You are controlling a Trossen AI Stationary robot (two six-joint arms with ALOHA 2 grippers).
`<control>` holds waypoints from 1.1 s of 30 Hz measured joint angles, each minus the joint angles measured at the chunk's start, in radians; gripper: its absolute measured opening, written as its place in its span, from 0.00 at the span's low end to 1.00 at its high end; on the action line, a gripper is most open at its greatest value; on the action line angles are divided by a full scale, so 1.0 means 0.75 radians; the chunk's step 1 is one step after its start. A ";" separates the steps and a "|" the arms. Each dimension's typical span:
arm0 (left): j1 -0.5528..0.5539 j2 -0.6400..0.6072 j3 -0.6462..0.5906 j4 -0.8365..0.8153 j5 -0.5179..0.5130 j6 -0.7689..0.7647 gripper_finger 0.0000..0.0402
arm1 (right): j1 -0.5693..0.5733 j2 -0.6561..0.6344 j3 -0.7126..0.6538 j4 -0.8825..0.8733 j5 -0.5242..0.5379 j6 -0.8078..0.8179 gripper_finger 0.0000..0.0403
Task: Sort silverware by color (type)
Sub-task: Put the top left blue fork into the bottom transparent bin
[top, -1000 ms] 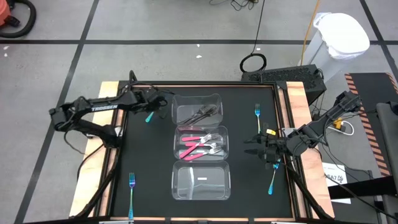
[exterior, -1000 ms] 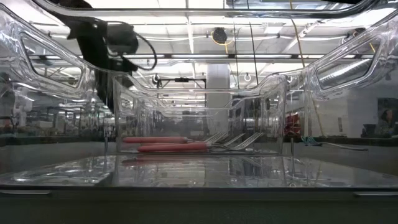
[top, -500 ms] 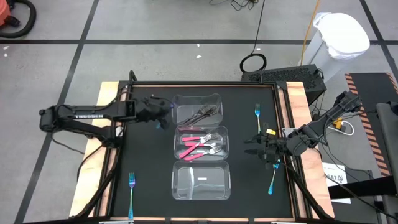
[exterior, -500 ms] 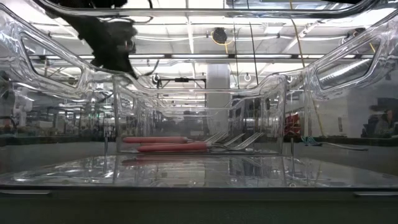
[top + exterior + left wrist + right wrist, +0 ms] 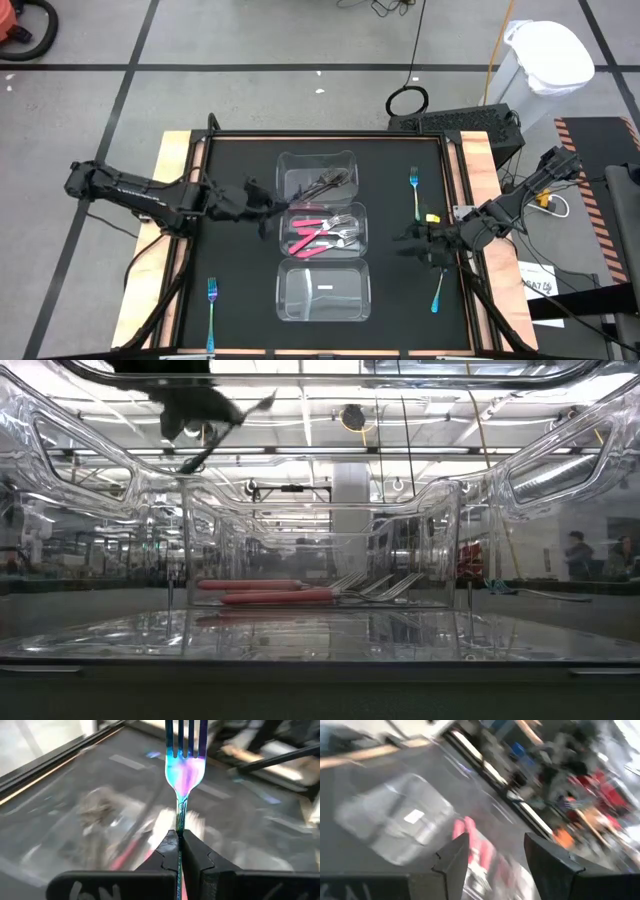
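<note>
left end effector (image 5: 178,851) clamps iridescent fork (image 5: 184,767) by handle | tines pointing straight ahead, away from wrist

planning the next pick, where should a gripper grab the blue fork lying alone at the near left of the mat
Take the blue fork by its slim handle, coming straight down from above. It lies flat on the mat, apart from the containers, so the fingers probably fit across the handle.

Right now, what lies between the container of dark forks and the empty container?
In the high view, the container holding pink-handled forks sits between the dark-fork container and the empty container.
</note>
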 joint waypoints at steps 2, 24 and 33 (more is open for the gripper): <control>-0.063 0.007 0.000 0.062 0.000 0.006 0.00 | 0.000 0.019 0.000 0.041 -0.075 -0.003 0.46; -0.301 0.531 0.341 0.133 0.234 0.009 0.00 | -0.030 0.527 0.158 0.267 -0.187 -0.066 0.46; -0.329 0.815 0.782 -0.191 0.246 0.106 0.00 | -0.027 0.563 0.203 0.266 0.035 -0.110 0.47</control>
